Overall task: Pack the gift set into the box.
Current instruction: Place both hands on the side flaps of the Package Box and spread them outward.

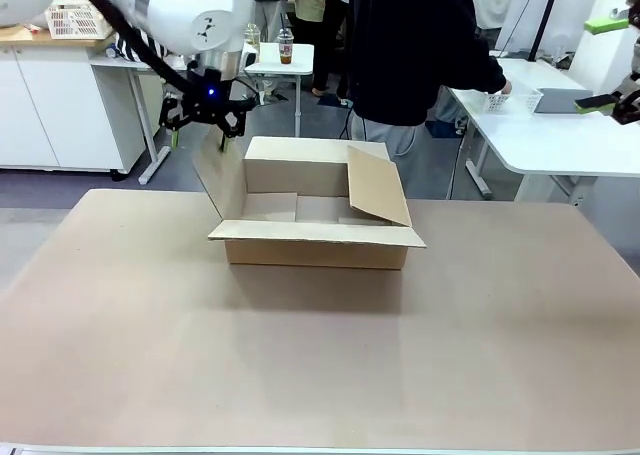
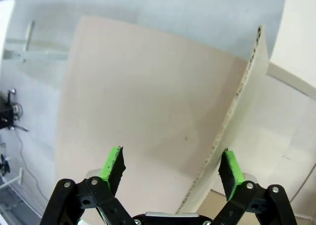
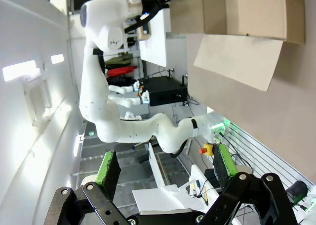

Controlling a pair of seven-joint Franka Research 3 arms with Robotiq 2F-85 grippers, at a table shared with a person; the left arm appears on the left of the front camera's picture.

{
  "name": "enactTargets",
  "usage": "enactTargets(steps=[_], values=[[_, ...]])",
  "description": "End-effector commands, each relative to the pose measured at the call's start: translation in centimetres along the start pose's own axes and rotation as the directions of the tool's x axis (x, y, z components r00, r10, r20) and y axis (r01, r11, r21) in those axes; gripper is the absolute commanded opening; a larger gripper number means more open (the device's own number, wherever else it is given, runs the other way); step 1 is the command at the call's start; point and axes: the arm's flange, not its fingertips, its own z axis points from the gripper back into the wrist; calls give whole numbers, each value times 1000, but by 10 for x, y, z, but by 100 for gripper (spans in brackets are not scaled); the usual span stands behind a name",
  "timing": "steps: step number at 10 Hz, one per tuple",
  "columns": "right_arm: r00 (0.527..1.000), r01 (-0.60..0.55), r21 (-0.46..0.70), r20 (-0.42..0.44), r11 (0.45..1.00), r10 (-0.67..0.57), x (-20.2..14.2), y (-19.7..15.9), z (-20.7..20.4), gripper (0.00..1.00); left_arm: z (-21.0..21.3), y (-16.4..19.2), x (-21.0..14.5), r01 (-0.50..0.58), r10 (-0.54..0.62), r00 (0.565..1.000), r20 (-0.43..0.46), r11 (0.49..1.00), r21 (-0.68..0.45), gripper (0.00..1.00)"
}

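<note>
Shallow corrugated cardboard box (image 1: 316,253) sits flaps-open on smooth tan table (image 1: 300,355).

One box (image 1: 315,253), two pincers (image 2: 171,153) (image 3: 164,153), several people (image 1: 410,45).

A robotics lab: a white robot arm (image 3: 106,29), white worktables (image 1: 570,140) and a black equipment box (image 3: 163,91).

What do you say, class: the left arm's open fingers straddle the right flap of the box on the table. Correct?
Not quite. The left arm's open fingers straddle the left flap of the box on the table, as the front view shows.
</note>
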Motion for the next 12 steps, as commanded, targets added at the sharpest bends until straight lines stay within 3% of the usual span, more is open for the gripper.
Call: enactTargets(steps=[1, 3, 5, 8, 10, 12], values=[[1000, -19, -5, -8, 1000, 19, 0, 0, 1, 100, -21, 22, -5, 4, -14, 997, -80, 993, -115, 100], [1000, -19, -5, -8, 1000, 19, 0, 0, 1, 100, -29, 45, 3, -27, -2, 991, -134, 976, -218, 100], [1000, -19, -5, -8, 1000, 19, 0, 0, 1, 100, -49, 63, 7, -22, -65, 972, -226, 933, -360, 100], [1000, -19, -5, -8, 1000, 19, 0, 0, 1, 100, -62, 95, 13, -8, -185, 948, -258, 798, -602, 100], [1000, -19, -5, -8, 1000, 19, 0, 0, 1, 100, -69, 113, 16, 10, -263, 940, -216, 657, -754, 100], [1000, -19, -5, -8, 1000, 19, 0, 0, 1, 100, -81, 122, 18, -37, -287, 920, -266, 614, -788, 100]])
